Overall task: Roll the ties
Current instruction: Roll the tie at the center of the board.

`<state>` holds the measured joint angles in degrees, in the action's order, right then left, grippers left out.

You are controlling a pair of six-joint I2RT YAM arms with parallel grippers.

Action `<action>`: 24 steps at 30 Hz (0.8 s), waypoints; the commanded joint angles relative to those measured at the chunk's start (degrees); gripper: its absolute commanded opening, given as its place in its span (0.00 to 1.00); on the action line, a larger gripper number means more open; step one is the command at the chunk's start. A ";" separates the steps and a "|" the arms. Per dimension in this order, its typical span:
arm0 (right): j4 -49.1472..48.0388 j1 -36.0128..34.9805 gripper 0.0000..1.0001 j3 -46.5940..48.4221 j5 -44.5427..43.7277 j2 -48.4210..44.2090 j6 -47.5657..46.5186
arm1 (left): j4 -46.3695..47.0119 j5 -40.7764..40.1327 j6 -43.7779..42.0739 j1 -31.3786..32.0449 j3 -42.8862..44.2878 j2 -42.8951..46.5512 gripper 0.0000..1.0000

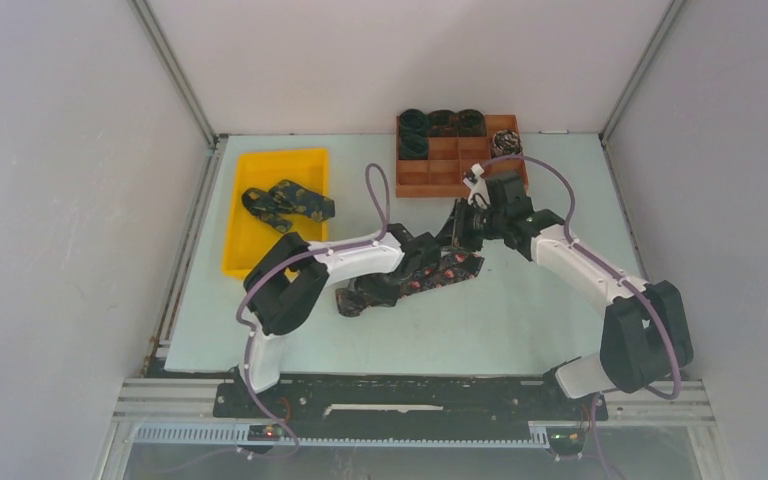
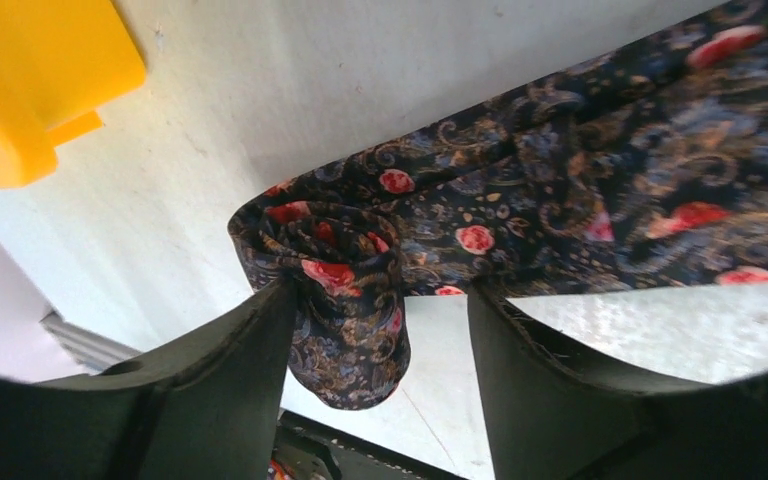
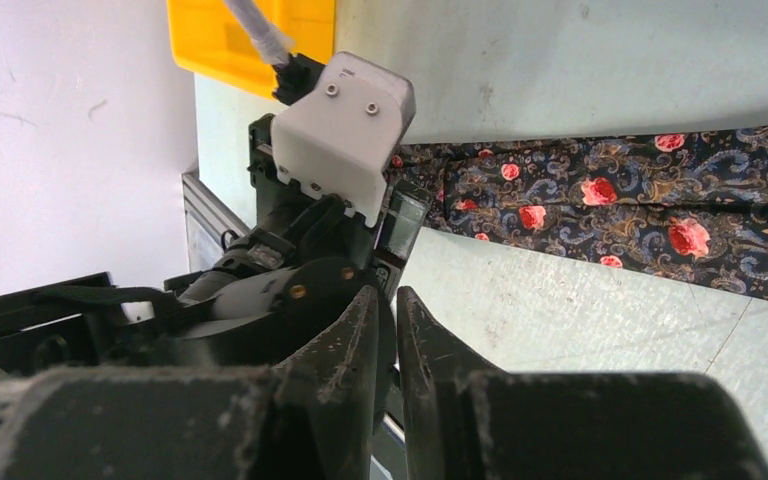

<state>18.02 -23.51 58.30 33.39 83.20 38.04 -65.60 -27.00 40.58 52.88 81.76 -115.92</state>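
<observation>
One tie (image 1: 430,275), dark with red flowers, is lying across the middle of the table (image 1: 520,310), running from about eight o'clock up toward two o'clock in the top view. In the left wrist view its coiled end (image 2: 345,300) is sitting between the spread jaws of the left gripper (image 2: 380,295). The claw is released: the coil is leaning on the finger (image 2: 230,370) at nine o'clock, while the finger at three o'clock is standing clear of it. The rest of the band is stretching away flat between two and three o'clock.

The right gripper (image 3: 395,300) is hovering near the tie's two o'clock end, its jaws clenched almost together with nothing showing between them.

At ten o'clock on the table a yellow tray (image 1: 260,158) is holding loose ties (image 1: 285,203). At twelve o'clock a brown divided box (image 1: 450,170) is holding rolled ties (image 1: 440,122) in its far compartments.
</observation>
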 commanded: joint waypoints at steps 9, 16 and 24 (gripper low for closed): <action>-0.69 -5.32 0.17 0.32 -3.59 -1.87 2.94 | 9.54 -0.11 0.82 0.06 -8.56 19.91 0.75; -4.03 -11.24 0.29 0.28 -7.71 -0.87 5.23 | 22.92 3.53 -0.52 -2.63 -23.24 36.65 0.74; -6.74 -18.27 0.40 1.72 -11.44 5.87 8.33 | 37.65 8.87 -1.69 -10.58 -42.51 58.02 0.72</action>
<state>14.22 -38.96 58.30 25.19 85.23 44.25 -38.11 -21.06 40.03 45.25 45.28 -64.36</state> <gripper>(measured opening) 0.392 0.721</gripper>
